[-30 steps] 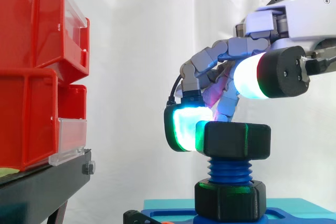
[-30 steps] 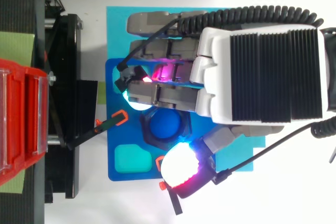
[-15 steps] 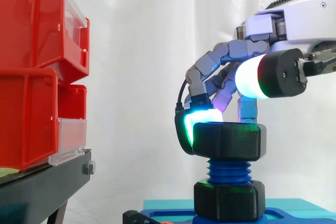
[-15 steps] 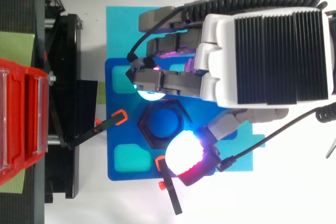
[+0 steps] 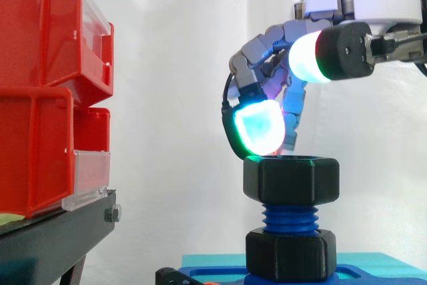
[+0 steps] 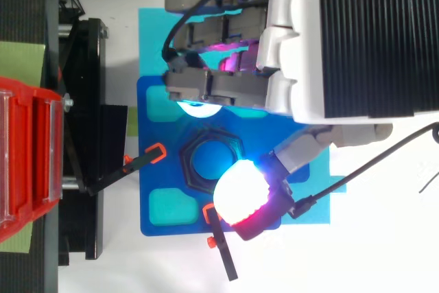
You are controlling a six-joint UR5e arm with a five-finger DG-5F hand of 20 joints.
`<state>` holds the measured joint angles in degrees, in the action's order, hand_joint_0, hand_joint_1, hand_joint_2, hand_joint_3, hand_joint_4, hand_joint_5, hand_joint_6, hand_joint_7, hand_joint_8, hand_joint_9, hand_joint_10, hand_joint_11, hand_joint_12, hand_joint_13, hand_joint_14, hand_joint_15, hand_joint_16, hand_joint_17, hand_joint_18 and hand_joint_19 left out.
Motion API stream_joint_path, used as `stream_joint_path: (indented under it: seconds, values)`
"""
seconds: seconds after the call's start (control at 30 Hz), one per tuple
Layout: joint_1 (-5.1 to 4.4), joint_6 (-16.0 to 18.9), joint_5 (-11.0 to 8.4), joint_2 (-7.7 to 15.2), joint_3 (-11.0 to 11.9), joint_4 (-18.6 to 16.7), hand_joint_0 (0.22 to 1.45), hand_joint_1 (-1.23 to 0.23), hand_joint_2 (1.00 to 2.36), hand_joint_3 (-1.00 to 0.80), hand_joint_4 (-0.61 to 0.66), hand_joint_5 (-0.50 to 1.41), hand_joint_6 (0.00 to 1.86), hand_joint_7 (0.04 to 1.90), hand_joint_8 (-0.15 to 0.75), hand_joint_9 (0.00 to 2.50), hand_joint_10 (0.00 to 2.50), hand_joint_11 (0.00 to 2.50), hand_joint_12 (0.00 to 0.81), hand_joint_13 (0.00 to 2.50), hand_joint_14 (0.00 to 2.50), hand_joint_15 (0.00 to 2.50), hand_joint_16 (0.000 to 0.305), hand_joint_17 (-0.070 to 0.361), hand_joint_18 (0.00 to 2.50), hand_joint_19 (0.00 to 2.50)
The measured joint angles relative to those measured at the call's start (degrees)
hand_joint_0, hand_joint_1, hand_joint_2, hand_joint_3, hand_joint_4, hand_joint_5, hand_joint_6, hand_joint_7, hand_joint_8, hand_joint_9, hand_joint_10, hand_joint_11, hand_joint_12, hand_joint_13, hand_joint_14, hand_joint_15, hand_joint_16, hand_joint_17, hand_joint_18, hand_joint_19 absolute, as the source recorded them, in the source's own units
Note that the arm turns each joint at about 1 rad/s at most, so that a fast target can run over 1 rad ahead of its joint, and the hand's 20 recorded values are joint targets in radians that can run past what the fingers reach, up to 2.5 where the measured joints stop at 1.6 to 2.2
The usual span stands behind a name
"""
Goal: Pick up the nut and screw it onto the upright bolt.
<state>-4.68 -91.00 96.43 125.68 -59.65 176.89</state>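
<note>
One nut (image 5: 291, 179), black and hexagonal, sits level on top of the upright blue bolt (image 5: 289, 217), directly below the hand (image 5: 267, 45). A few turns of thread show between it and a second black hex collar (image 5: 289, 255) lower down on the bolt.

Hand state: thumb and fingers are apart and grip nothing.
- Side view: the cyan-glowing fingertip pad (image 5: 259, 128) hangs just above the nut's top rim. The thumb pad (image 5: 307, 57), white with a green edge, is higher up and clear of the nut.
- Top view: the cyan pad (image 6: 199, 106) lies just outside the nut's (image 6: 210, 163) hex outline. The thumb pad (image 6: 239, 190) overlaps the opposite corner of the nut. The blue bolt end shows through the bore.

Under the hand (image 6: 357, 39), the bolt stands on a blue base plate (image 6: 154, 190) laid over a teal mat (image 6: 154, 32). An orange clip (image 6: 156, 154) sits beside the nut, on the side away from the wrist. Further out that way are the red bins (image 5: 40, 91) on the black stand (image 5: 53, 238).
</note>
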Motion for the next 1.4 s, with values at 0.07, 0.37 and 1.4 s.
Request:
stream_joint_path:
  seconds: [0.07, 0.37, 1.4]
  values:
    - [-0.05, -0.36, -0.03, 0.01, 0.38, 0.32, 0.53, -0.16, 1.00, -0.50, 0.27, -0.07, 0.50, 0.89, 0.256, 1.06, 0.00, 0.00, 0.219, 0.67, 0.00, 0.00, 0.019, 0.043, 0.34, 0.00]
    - [-1.34, -0.70, -0.59, 0.08, -0.41, -2.03, 0.51, -0.11, 1.00, -0.50, 0.22, -0.11, 0.50, 0.66, 0.207, 0.62, 0.00, 0.00, 0.293, 0.19, 0.00, 0.00, 0.033, 0.073, 0.00, 0.00]
    - [-3.97, 0.48, -2.07, 0.07, -3.28, -0.39, 0.52, -0.08, 1.00, -0.50, 0.27, -0.04, 0.50, 1.04, 0.223, 0.60, 0.00, 0.00, 0.264, 0.20, 0.00, 0.00, 0.028, 0.064, 0.00, 0.00]
